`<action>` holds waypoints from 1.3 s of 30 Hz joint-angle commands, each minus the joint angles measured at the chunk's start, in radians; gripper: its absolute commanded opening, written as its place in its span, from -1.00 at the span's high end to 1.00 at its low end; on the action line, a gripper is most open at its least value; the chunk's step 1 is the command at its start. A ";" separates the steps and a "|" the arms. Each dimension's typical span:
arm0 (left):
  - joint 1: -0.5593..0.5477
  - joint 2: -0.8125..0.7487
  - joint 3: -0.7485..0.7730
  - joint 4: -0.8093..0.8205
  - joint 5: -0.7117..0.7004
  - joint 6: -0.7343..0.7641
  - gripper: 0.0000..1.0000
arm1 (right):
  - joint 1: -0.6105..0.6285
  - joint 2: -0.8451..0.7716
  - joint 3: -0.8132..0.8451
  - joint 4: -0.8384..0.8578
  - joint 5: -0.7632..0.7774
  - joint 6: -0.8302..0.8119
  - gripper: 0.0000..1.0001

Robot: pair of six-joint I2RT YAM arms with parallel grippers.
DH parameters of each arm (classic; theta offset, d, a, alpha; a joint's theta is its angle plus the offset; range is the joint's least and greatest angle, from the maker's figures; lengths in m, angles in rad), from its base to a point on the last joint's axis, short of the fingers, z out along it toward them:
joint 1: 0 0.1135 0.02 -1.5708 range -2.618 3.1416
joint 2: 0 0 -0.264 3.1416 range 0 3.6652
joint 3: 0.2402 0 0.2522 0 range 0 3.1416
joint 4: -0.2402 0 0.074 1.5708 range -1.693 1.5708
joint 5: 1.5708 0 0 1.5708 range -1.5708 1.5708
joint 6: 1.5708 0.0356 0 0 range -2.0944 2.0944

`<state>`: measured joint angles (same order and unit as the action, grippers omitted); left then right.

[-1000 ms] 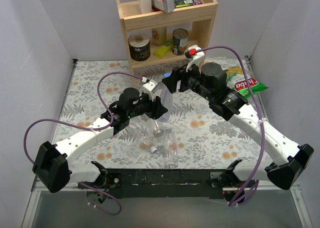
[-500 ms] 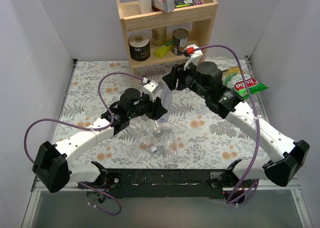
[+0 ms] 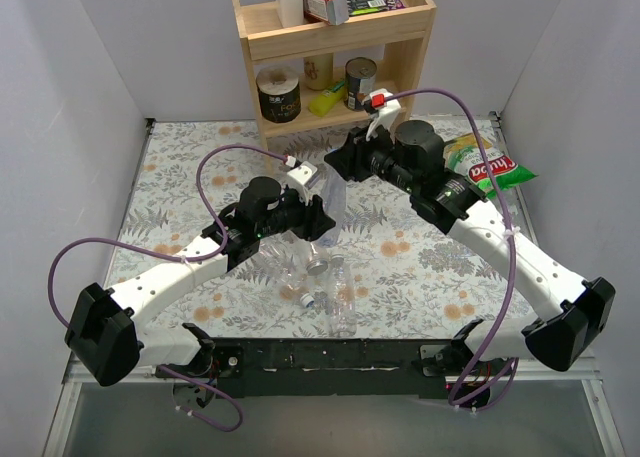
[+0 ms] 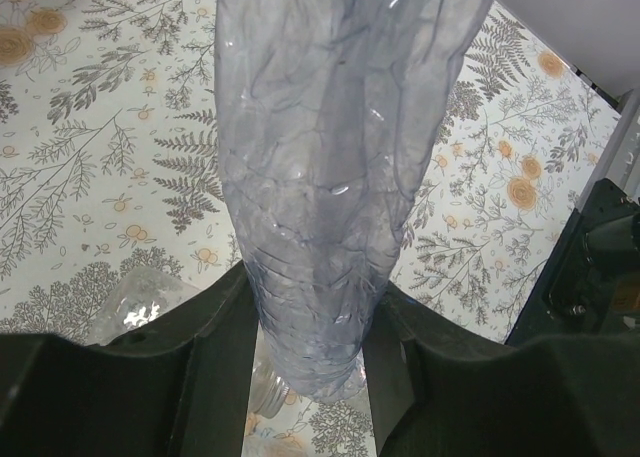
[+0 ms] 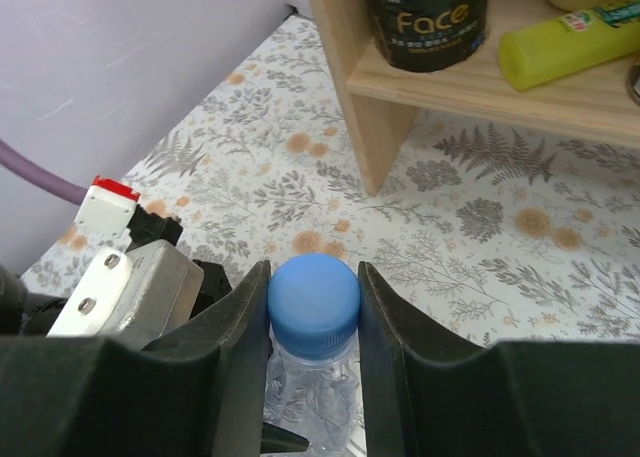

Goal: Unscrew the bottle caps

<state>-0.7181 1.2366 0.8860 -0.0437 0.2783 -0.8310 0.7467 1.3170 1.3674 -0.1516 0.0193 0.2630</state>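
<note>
My left gripper (image 4: 312,297) is shut on the lower end of a slim blue-tinted bottle (image 4: 330,177) and holds it off the table. In the top view this bottle (image 3: 333,192) stands between both grippers. Its blue cap (image 5: 313,292) sits between the fingers of my right gripper (image 5: 313,269), and both pads touch it; the right gripper is shut on the cap. The clear neck (image 5: 310,377) shows just below. From above, my right gripper (image 3: 340,162) hides the cap, and my left gripper (image 3: 318,217) is lower on the bottle.
Clear crinkly bottles (image 3: 340,297) lie near the front edge with a silver lid (image 3: 318,268) and small blue caps (image 3: 300,299). A wooden shelf (image 3: 335,37) with cans and a yellow bottle (image 3: 327,99) stands behind. A snack bag (image 3: 487,167) lies at the right.
The right gripper has moved slightly left onto the bottle top and its jaws have closed on the blue cap. The left arm and the bottle have not moved.
</note>
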 commanded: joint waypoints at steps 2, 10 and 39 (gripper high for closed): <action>-0.009 -0.034 0.019 0.051 0.126 0.003 0.90 | -0.113 -0.045 -0.043 0.142 -0.280 0.035 0.97; 0.000 -0.089 -0.035 0.204 0.455 -0.019 0.93 | -0.280 -0.084 -0.146 0.326 -0.836 0.032 0.97; 0.006 -0.098 -0.032 0.160 0.239 -0.005 0.86 | -0.392 -0.147 -0.139 0.195 -0.865 -0.059 -0.61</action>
<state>-0.7094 1.1896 0.8295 0.1013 0.6464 -0.8562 0.3885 1.2221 1.2007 0.1127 -0.9398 0.2596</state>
